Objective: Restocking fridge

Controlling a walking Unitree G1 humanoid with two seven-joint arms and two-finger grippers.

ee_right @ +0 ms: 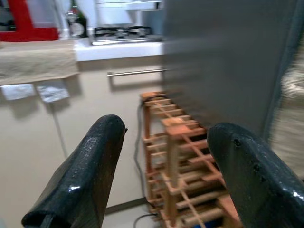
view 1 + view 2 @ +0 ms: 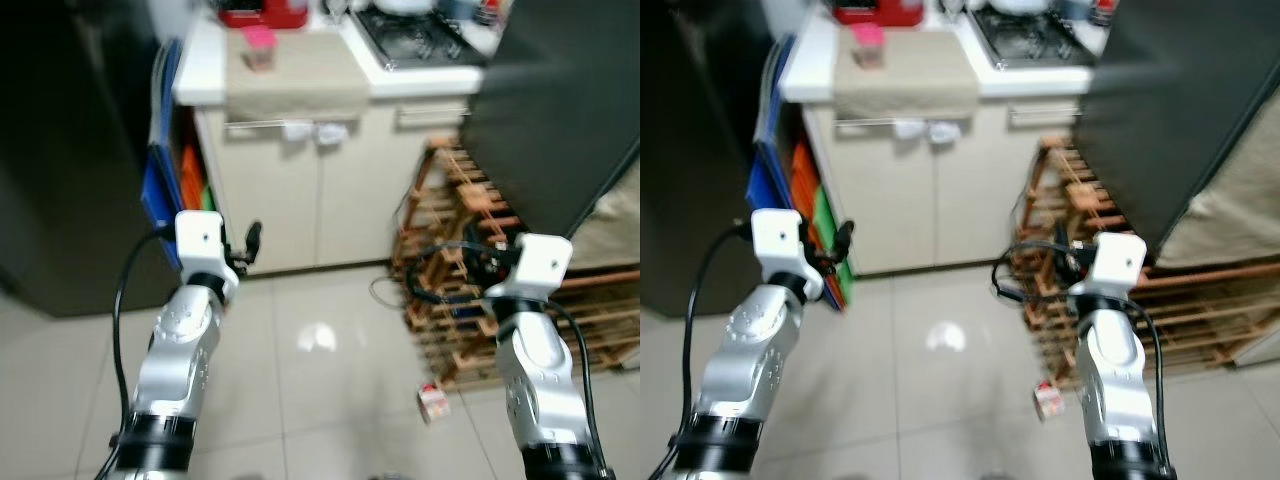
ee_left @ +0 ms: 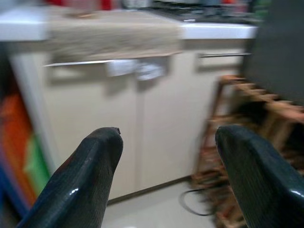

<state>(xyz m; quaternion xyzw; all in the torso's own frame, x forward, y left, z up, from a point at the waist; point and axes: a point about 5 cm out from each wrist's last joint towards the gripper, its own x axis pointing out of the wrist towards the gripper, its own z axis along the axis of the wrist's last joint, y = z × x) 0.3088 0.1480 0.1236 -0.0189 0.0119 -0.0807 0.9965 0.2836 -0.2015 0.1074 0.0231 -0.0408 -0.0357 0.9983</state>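
With both the left end effector (image 3: pixel 164 175) and the right end effector (image 1: pixel 166 175) spread apart and empty, the small carton (image 2: pixel 433 402) on the floor near the wooden rack (image 2: pixel 480 290) looks light and crushable, best pinched gently across its flat sides.

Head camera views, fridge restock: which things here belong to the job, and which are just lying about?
Job:
- left gripper, open, holding nothing
- right gripper, open, holding nothing
- small carton on the floor, possibly stock; too blurred to tell

Lying about:
- wooden rack
- cabinet
- beige cloth draped over the counter
- stove
- red appliance
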